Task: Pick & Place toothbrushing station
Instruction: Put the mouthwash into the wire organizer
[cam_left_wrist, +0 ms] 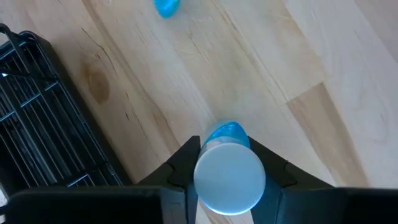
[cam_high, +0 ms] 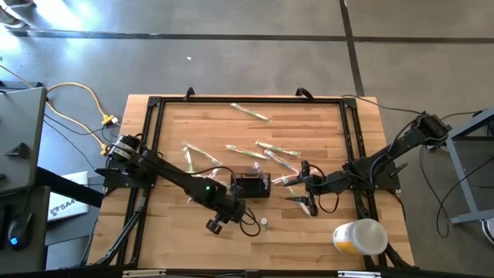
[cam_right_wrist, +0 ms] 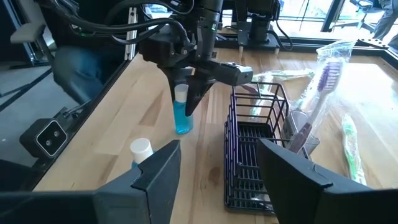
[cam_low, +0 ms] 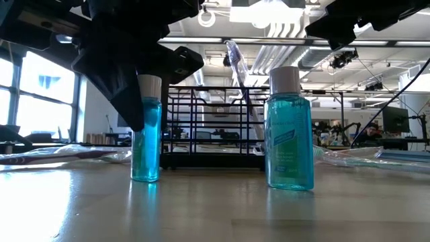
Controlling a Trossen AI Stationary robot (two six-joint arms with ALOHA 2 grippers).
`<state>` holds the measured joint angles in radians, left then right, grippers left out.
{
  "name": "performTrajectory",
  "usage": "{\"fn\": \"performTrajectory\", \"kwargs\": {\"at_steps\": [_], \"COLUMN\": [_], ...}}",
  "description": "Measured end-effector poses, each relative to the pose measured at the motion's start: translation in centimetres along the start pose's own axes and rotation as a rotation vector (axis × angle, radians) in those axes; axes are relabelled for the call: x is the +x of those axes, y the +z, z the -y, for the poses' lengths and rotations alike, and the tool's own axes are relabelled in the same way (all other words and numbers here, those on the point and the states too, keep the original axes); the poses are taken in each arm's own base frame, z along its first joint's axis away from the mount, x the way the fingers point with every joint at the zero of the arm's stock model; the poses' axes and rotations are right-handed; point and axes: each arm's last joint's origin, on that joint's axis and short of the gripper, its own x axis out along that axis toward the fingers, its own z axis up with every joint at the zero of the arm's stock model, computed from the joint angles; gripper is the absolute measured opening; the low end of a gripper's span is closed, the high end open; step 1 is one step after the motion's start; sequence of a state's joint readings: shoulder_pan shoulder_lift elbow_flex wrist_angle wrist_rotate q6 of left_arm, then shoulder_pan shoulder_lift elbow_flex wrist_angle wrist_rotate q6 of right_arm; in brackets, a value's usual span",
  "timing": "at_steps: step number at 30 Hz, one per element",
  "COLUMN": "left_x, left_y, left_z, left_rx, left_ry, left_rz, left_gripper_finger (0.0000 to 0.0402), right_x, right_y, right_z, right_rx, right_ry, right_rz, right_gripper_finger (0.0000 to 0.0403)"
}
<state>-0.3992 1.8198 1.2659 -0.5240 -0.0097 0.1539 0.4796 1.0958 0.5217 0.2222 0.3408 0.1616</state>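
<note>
Closing the left gripper (cam_right_wrist: 185, 93) around a small blue bottle (cam_right_wrist: 181, 115), near the table's (cam_high: 324, 239) front edge.
The black wire caddy (cam_high: 251, 184), mid-table, looks light, stiff (grip its rim); right gripper (cam_high: 303, 189) waits open beside it.

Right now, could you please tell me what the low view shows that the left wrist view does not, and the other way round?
Only the low view shows both blue bottles standing upright, the nearer bottle with its label, a toothbrush upright in the black wire caddy, and the room behind.

Only the left wrist view shows, from above, the white cap between the left pincer fingers and the bare wooden table around it.

Both show the left pincer around the other blue bottle, plus the caddy.
</note>
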Motion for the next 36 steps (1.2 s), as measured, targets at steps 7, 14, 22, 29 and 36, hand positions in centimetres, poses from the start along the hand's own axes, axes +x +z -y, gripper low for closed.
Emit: {"fn": "performTrajectory", "kwargs": {"at_steps": [7,14,22,29,36], "left_x": [-0.1,-2.3,-4.4,-4.4,-4.4], "left_y": [0.1,1.8,3.3,3.4,3.3], "left_z": [-0.1,-0.4,-0.7,-0.7,-0.7], "left_rx": [-0.012,-0.113,-0.201,-0.237,-0.271], "left_ry": [0.019,0.045,0.053,0.053,0.053], "left_rz": [0.003,-0.034,-0.021,-0.021,-0.032], "left_gripper_finger": [0.0090,0.0086,0.0086,0.0086,0.0086], "right_x": [0.0,0.0,0.0,0.0,-0.1], "right_y": [0.0,0.0,-0.2,-0.3,0.7], "right_z": [0.0,0.0,0.0,-0.1,-0.4], "right_rx": [0.000,-0.006,-0.015,-0.020,-0.117], "right_ry": [0.000,0.000,0.000,0.039,0.122], "right_rz": [0.000,-0.001,-0.020,-0.040,0.061], "right_gripper_finger": [0.0204,0.0204,0.0204,0.0204,0.0204]}}
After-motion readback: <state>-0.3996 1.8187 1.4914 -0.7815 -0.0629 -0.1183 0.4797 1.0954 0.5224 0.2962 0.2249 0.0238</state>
